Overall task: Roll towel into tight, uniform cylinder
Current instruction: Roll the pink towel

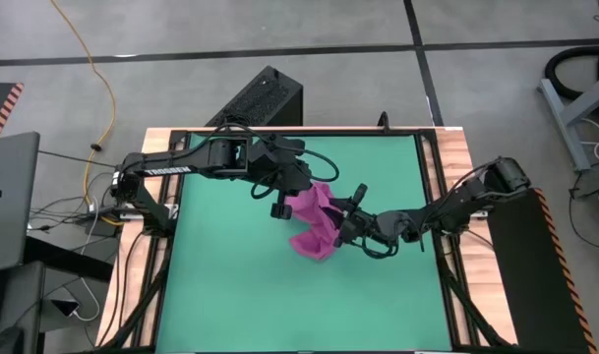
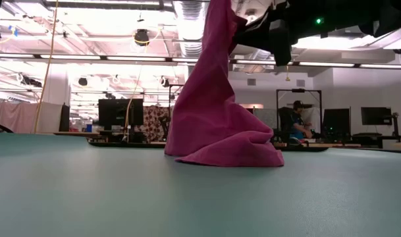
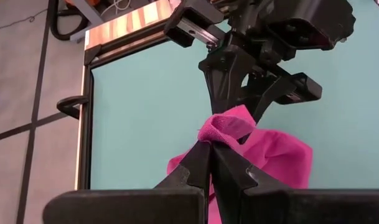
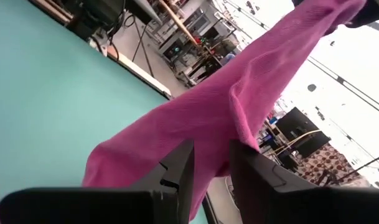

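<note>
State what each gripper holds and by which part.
The left gripper is shut on a top fold of the towel, lifting it. The right gripper straddles the hanging cloth lower down, not yet pinching it.

Magenta-pink towel (image 1: pixel 315 222), plain green mat (image 1: pixel 220 285)

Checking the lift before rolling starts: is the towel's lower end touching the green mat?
Touching. The low view shows the towel hanging from above with its bottom folds piled flat on the green mat.
</note>
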You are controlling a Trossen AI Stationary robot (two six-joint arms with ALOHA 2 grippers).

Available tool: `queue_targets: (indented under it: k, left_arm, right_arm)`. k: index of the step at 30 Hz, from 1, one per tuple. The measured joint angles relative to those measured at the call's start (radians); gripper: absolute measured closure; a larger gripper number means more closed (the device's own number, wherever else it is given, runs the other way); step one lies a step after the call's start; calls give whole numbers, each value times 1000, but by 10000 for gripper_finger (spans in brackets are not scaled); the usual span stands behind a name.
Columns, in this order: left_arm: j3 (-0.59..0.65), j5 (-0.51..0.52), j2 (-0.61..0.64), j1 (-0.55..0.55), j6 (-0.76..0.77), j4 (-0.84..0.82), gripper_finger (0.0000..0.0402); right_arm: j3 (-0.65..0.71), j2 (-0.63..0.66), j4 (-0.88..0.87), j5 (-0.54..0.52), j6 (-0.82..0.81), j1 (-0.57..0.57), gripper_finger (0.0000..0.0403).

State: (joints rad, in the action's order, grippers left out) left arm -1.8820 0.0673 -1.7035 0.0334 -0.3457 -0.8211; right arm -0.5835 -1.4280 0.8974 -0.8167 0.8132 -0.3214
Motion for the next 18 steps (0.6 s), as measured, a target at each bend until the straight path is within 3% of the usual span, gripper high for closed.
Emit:
queue_targets:
  k: [7,14,18]
  left_arm:
    - [0,0,0,0,6,-9,401]
    - [0,0,0,0,0,-7,401]
    - [0,0,0,0,5,-6,401]
  right_arm:
    - [0,35,-51,-104,7,-30,280]
    - [0,37,-59,-110,2,-56,280]
    - [0,37,-74,-187,5,-94,280]
